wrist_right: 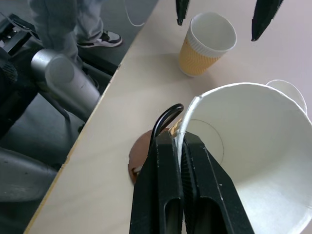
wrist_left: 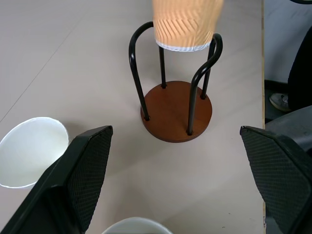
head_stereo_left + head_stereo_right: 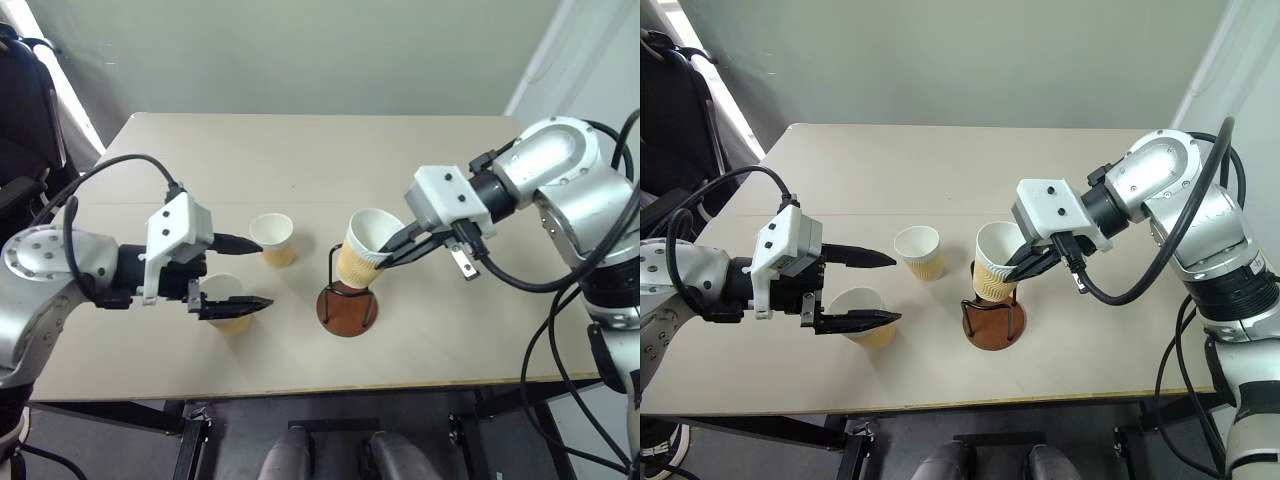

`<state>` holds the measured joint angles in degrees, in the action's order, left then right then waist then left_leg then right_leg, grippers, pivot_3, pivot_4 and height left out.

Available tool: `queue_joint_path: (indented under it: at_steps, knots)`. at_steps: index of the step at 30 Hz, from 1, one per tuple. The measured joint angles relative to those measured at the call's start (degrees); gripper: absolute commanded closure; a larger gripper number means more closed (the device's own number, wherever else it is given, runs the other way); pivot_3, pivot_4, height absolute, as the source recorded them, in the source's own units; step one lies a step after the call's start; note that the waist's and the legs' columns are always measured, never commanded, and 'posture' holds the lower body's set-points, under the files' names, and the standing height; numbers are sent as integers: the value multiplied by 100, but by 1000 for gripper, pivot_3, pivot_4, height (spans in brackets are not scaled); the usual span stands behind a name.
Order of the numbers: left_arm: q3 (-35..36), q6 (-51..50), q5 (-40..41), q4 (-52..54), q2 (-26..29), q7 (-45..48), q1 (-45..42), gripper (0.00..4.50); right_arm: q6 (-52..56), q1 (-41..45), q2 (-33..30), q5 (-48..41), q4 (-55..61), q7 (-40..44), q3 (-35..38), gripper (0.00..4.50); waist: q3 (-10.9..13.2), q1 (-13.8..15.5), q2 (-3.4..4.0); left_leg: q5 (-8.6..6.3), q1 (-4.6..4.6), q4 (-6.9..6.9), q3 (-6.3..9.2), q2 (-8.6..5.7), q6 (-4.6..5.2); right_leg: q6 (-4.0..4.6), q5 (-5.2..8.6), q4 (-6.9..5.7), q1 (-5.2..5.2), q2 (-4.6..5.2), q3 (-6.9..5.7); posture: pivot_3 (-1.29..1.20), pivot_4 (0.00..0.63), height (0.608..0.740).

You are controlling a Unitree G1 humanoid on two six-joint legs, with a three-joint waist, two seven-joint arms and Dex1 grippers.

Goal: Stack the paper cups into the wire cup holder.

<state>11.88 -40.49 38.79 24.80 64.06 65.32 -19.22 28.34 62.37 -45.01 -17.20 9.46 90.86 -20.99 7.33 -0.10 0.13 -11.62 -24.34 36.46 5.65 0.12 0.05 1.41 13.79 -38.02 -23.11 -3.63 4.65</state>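
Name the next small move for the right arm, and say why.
Probably lower the cup further. The right end effector pinches its rim, and it sits tilted with its bottom only just between the tops of the wire cup holder's loops, well above the base.

No readable text, label, brand, number or sign appears on anything here.

Our left gripper (image 3: 238,272) hovers with jaws wide apart; our right gripper (image 3: 392,250), angled downward, is pinched closed.

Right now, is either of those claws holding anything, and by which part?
The right gripper pinches a paper cup by its rim wall, above the wire cup holder. The left gripper is open, holding nothing.
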Motion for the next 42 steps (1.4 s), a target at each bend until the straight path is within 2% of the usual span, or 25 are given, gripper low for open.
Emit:
queue_joint_path:
  at_steps: [2, 11, 12, 16, 21, 24, 28, 34, 41, 42]
  knots:
    - [72, 12, -14, -2, 4, -3, 82, 0, -21, 1, 34, 43, -31, 0, -7, 3517, 0, -6, 0, 0, -1, -4, 0, 0, 0, 0, 0, 0, -2, 0, 0, 0, 150, 740]
    - [108, 437, -445, -139, 84, 105, 453, 0, -33, 1, 148, 175, -224, -14, -23, 276, 0, -5, 0, 1, -1, -12, 0, 2, -2, 3, 0, 0, -6, -1, -1, 0, 150, 740]
    - [99, 498, -521, -173, 113, 119, 470, 0, -25, 0, 130, 174, -245, -16, -21, 55, 0, -6, 0, 1, -1, -12, 0, 2, -2, 4, 0, 0, -6, -1, -1, 0, 150, 740]
    - [59, 753, -834, -304, 298, 271, 646, 0, 213, -294, -188, -71, -413, -17, 393, 55, -2, 25, -3, 1, -3, -12, 2, 0, -2, 5, 0, 5, -2, 1, -1, 0, 150, 740]
    - [-60, 1103, -1191, -330, 554, 584, 984, 0, 792, -1523, -551, -1313, -669, 10, 1978, 55, -2, 52, -4, -3, -9, -10, -2, 0, -7, 4, 1, 11, -2, 1, 0, 0, 150, 740]
    - [-207, 1310, -1426, -369, 586, 656, 1039, 0, 996, -2059, -683, -1541, -618, -246, 2417, 55, -2, 43, -4, -2, 1, -16, -3, 4, -10, 6, 2, 3, 0, -2, 1, 0, 150, 740]
    - [-438, 1478, -1651, -393, 616, 715, 1002, 0, 1109, -2524, -743, -1648, -271, -661, 2513, 55, -1, -17, -2, -1, 17, -23, -3, 6, -11, 8, 2, -3, 8, -6, 1, 0, 150, 740]
    - [-669, 1713, -2016, -587, 701, 776, 896, 0, 1174, -2596, -778, -1782, 20, -1045, 2529, 55, -1, -20, -2, -2, 14, -21, -1, 6, -9, 4, 4, 5, 12, -6, 1, 0, 150, 740]
    - [-753, 1707, -2045, -597, 744, 971, 802, 0, 1182, -2762, -863, -1863, 22, -1253, 2533, 55, -1, -2, -2, -7, 5, -21, -1, 6, -7, 1, 3, 9, 6, -6, 1, 0, 150, 740]
    - [-773, 1707, -2053, -597, 747, 984, 799, 179, 1182, -2762, -871, -1864, 22, -1286, 2533, 17, -1, -2, -3, -7, 5, -21, -1, 6, -7, 1, 3, 9, 7, -6, 1, 0, 150, 740]
